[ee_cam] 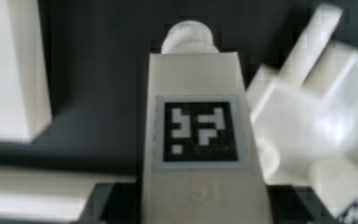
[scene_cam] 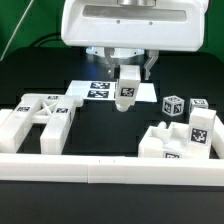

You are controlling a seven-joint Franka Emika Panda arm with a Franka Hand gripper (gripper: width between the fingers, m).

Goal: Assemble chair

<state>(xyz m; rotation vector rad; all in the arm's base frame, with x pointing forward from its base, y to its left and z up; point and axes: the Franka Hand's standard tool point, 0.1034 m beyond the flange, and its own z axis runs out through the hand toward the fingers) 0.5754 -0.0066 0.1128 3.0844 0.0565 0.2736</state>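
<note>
1. Robotics lab bench, no question: a bare black table (scene_cam: pixel 100 130) with a green backdrop behind it.
2. Near edge, a long white border rail (scene_cam: pixel 100 170) fences the work area.
3. Far side, the marker board (scene_cam: pixel 88 90) lies flat, printed tags facing up.
4. Black-and-white tags all over: on the small cubes (scene_cam: pixel 174 105) at the exterior view's right, the slotted panel (scene_cam: pixel 30 122) at its left, and the square leg (ee_cam: pixel 199 130) filling the wrist view.
5. A big white robot housing (scene_cam: pixel 128 22) looms over the far middle.

Marker board (scene_cam: pixel 82 89) lying flat on black worktop (scene_cam: pixel 105 130); white border rail (scene_cam: pixel 100 168) running well apart from it.
</note>
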